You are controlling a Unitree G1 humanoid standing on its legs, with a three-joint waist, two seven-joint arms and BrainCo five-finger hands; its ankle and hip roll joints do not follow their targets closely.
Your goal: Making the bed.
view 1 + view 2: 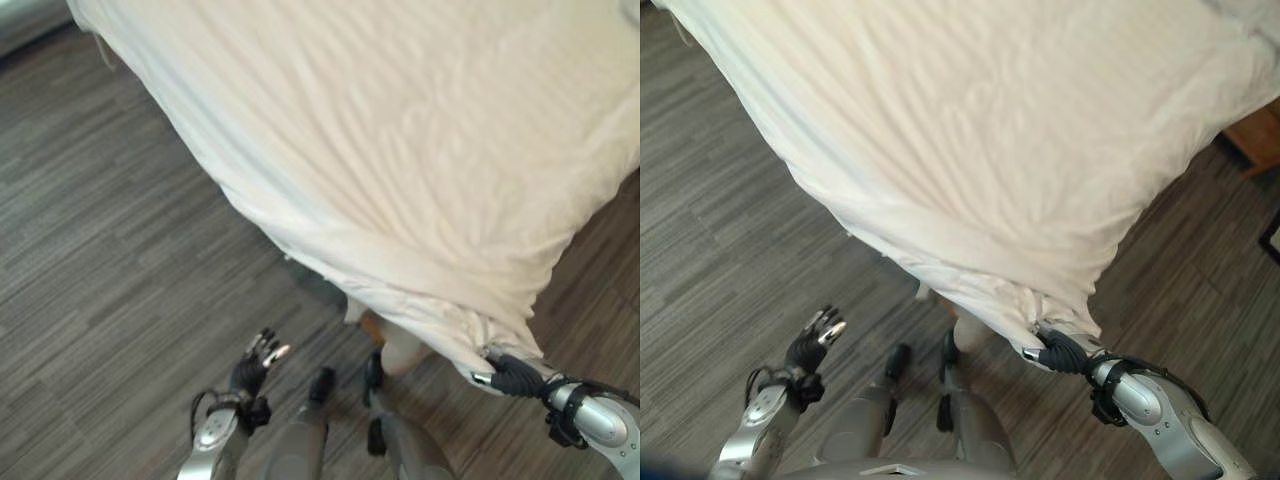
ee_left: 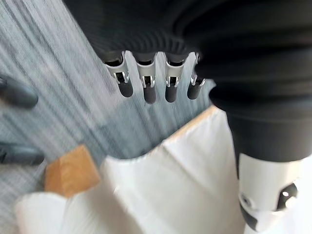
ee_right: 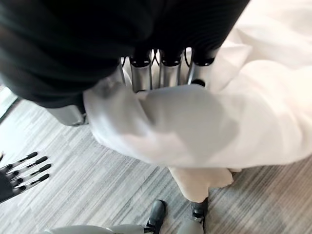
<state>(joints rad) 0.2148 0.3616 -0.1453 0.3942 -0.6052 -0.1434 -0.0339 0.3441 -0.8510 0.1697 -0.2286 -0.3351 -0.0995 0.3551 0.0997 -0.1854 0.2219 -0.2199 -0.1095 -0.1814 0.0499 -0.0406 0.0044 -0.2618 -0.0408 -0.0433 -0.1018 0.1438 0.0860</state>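
**Corner grip on the bed cover, right hand engaged**

My right hand (image 1: 1065, 352) sits at the lower right of the head view, fingers (image 3: 168, 73) curled into the white cover (image 1: 400, 150) at the bed's near corner; cloth bunches over them. My left hand (image 1: 255, 362), lower left, hangs over the floor (image 1: 110, 250) with fingers straight, holding nothing. The cover spreads across the upper frame. To do this well, I judge the pull should run outward along the corner, steady, so wrinkles flatten without the fold slipping free

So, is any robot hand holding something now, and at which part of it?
Yes. The right robot hand grips the white bed cover at its corner, with cloth bunched over the fingers. The left robot hand is open above the floor and holds nothing.
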